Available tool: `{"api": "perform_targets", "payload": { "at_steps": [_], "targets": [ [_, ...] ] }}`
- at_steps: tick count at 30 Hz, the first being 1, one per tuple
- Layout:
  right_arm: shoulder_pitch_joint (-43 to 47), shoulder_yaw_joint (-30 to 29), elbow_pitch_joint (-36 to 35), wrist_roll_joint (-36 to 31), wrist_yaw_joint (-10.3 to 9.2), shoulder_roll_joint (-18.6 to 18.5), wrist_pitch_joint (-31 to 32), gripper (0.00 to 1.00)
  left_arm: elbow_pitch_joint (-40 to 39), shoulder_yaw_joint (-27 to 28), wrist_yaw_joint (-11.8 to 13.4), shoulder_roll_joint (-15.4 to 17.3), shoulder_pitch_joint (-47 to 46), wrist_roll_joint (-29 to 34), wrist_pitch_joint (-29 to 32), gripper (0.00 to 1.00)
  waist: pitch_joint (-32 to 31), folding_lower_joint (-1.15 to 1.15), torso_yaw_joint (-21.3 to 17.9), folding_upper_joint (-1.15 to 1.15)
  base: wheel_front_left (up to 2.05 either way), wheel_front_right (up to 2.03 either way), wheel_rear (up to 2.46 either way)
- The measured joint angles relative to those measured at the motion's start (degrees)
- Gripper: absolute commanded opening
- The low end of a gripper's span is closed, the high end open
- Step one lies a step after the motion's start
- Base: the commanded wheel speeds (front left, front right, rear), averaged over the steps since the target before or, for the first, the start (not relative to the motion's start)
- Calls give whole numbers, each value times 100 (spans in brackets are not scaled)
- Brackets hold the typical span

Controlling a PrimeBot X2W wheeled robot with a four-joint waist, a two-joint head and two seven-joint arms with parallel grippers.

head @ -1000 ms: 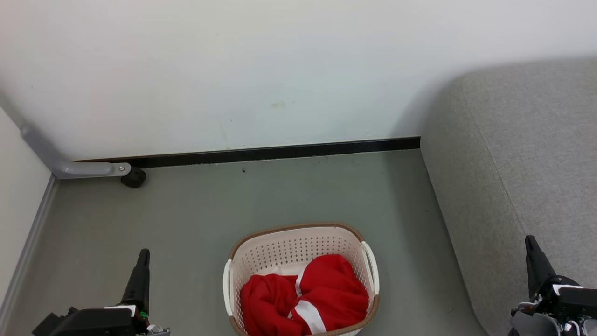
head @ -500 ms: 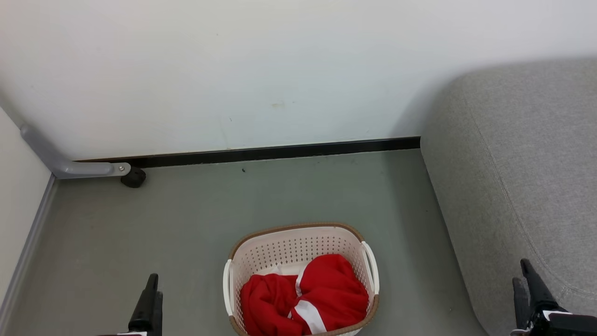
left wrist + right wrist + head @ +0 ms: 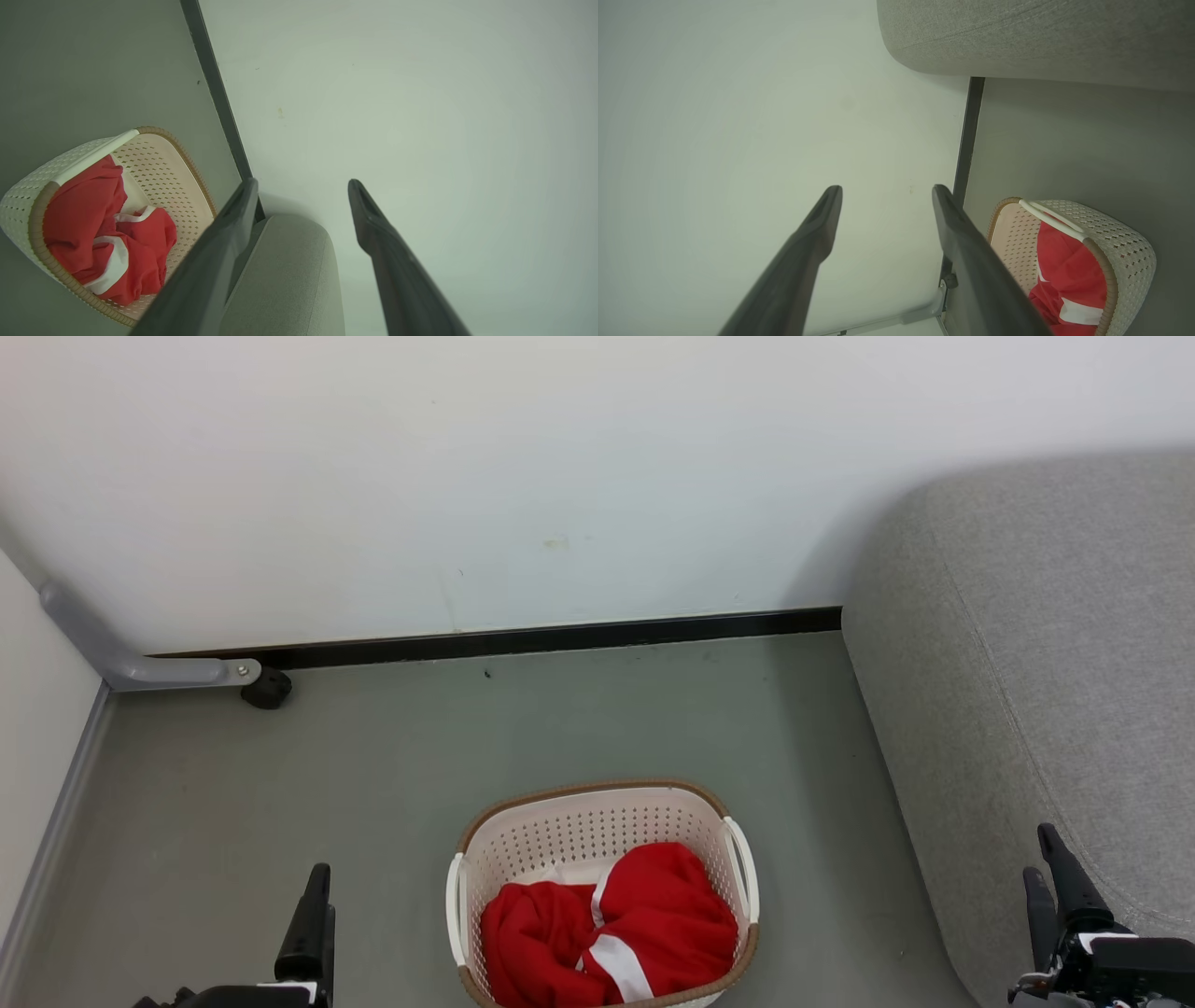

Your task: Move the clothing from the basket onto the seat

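Clothing (image 3: 607,933): red w/ white stripes, bunched up in the near half of the basket (image 3: 597,791), all of it inside the rim. The far half shows bare perforated wall. Basket stands on the grey floor (image 3: 373,784), near centre, between the 2 claws & well apart from both.

Seat (image 3: 1074,644) is to the right of the basket, w/ a strip of floor between them.

Left claw (image 3: 302,186): near left, over the floor, fingers spread wide, nothing gripped.

Right claw (image 3: 885,191): near right, in front of the seat's near edge. Can't tell if it touches the fabric. Fingers wide apart too, nothing gripped.

Far side: white wall (image 3: 467,476) w/ black skirting strip (image 3: 560,639) along its foot. Grey metal bar (image 3: 140,667) w/ a dark foot at far left.
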Motion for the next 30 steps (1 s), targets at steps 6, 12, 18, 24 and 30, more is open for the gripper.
{"api": "perform_targets", "payload": {
  "at_steps": [6, 12, 18, 24, 30],
  "targets": [
    [-97, 166, -22, -263, 1, -126, -65, 100, 76, -169, 0, 49, -112, 289, -124, 100, 7, 0, 3, 0, 0, 0, 0],
    [-206, 417, -40, -614, 3, -327, -145, 100, 167, -268, 0, 69, -215, 782, -255, 100, 13, 0, 9, 0, 0, 0, 0],
    [-316, 758, -52, -1047, 4, -549, -299, 100, 230, -426, 53, 119, -285, 1300, -355, 100, 17, 0, 16, 0, 0, 0, 0],
    [-425, 1149, -45, -1505, 4, -787, -498, 100, 267, -606, 152, 169, -351, 1917, -499, 100, 28, 0, 24, 0, 0, 0, 0],
    [-576, 1535, 42, -2049, 5, -995, -748, 100, 292, -817, 248, 238, -443, 2582, -606, 100, 38, 0, 31, 0, 0, 0, 0]
  ]
}}
